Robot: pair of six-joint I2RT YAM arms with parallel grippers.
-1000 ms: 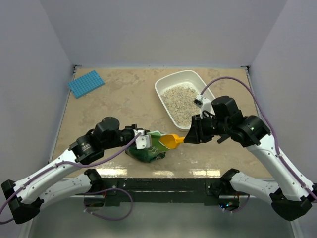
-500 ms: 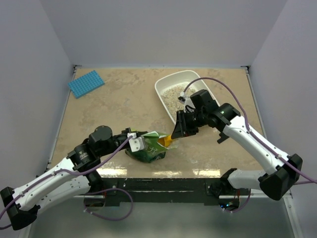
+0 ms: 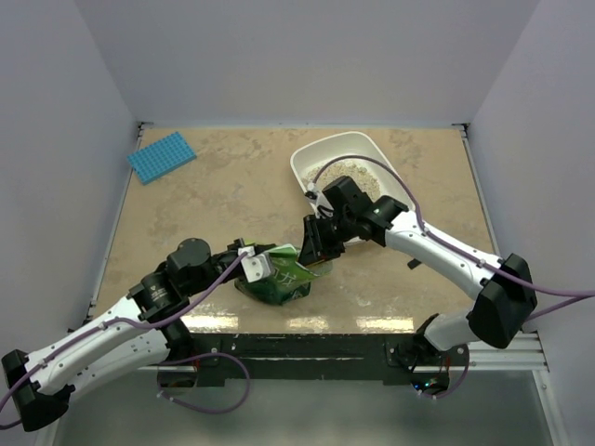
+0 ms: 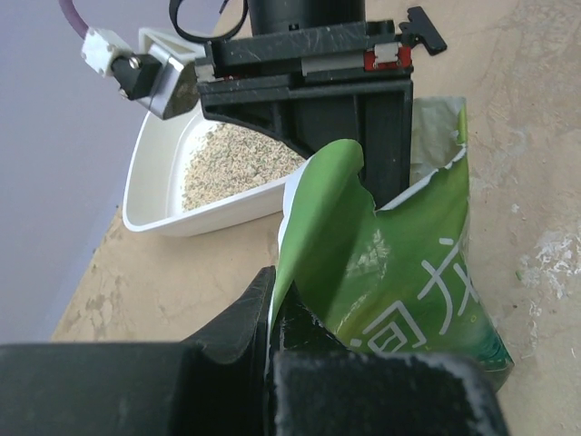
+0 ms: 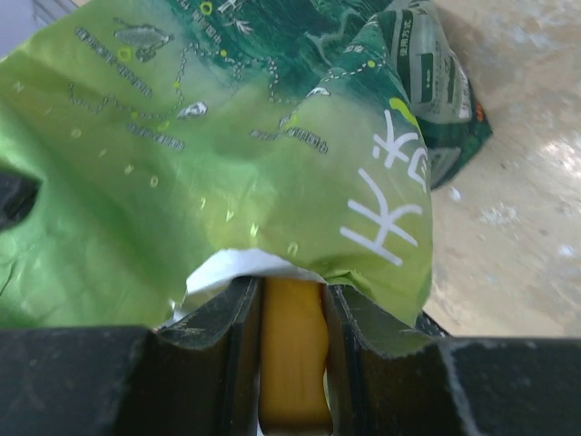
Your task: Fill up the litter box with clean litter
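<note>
The white litter box (image 3: 307, 156) stands at the back right with pale beige clean litter (image 3: 349, 171) in it; both also show in the left wrist view, the box (image 4: 159, 195) and the litter (image 4: 238, 159). The green pouch bag (image 3: 279, 279) lies near the front edge. My left gripper (image 3: 256, 265) is shut on the bag's open edge (image 4: 313, 227). My right gripper (image 3: 316, 243) is shut on the orange-yellow scoop's handle (image 5: 292, 350); the scoop's bowl is hidden inside the bag (image 5: 227, 163).
A flat blue gridded mat (image 3: 162, 155) lies at the back left. Grey walls close in the table on three sides. My right arm (image 3: 437, 246) passes in front of the litter box.
My right gripper has moved left from beside the litter box to the bag's mouth, and the scoop has gone into the bag. The left gripper keeps hold of the bag.
</note>
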